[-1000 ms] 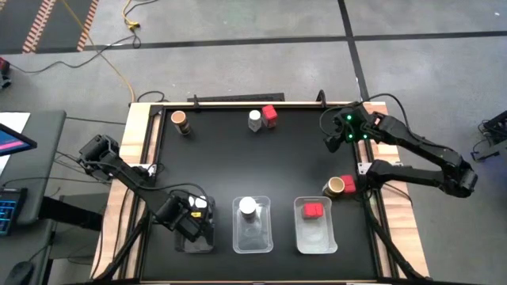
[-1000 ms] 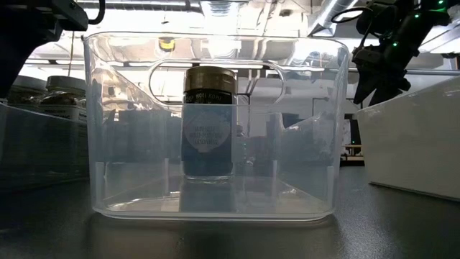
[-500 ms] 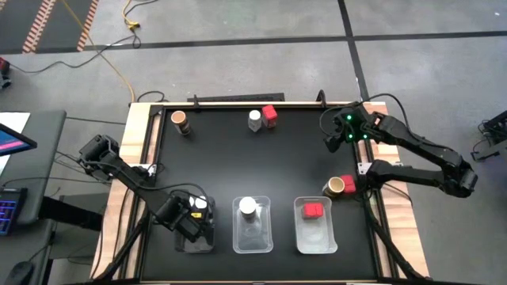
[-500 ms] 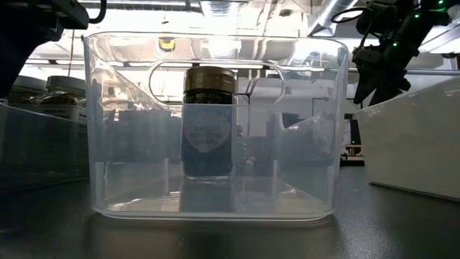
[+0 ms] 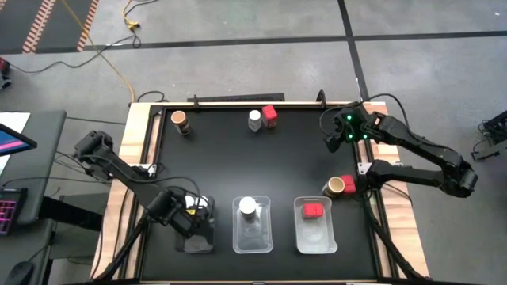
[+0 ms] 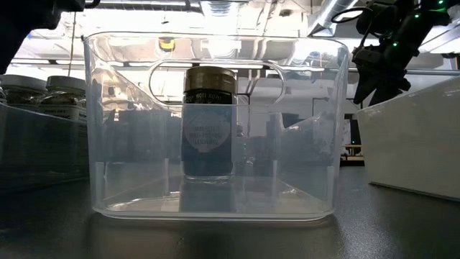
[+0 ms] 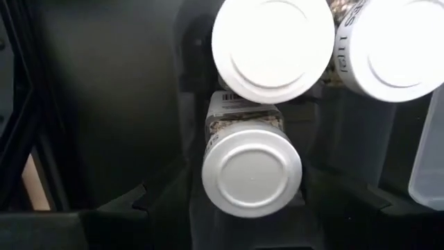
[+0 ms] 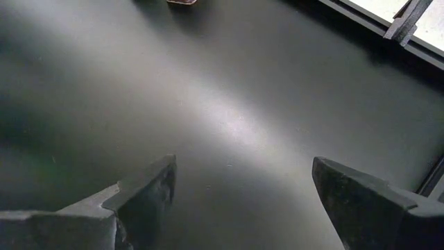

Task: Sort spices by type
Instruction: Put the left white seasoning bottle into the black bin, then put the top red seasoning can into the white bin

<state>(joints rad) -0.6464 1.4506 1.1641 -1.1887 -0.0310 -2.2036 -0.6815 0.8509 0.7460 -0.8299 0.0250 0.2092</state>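
white-capped spice jars (image 7: pixel 252 179), seemingly trayed

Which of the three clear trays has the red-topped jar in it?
The right-hand tray, nearest the right arm. Its jar has a red square cap; the middle tray holds a white-capped one.

In the high view the left end effector (image 5: pixel 192 224) covers most of the left tray (image 5: pixel 196 244), hiding what lies inside. The left wrist view shows three white-capped jars there, but two (image 7: pixel 272 50) (image 7: pixel 395 47) are cut off by the picture's edge, and the third jar's (image 7: pixel 251 169) label is too small to read. In the low view the middle jar's (image 6: pixel 209 122) label is blurred behind the tray wall (image 6: pixel 129 144).
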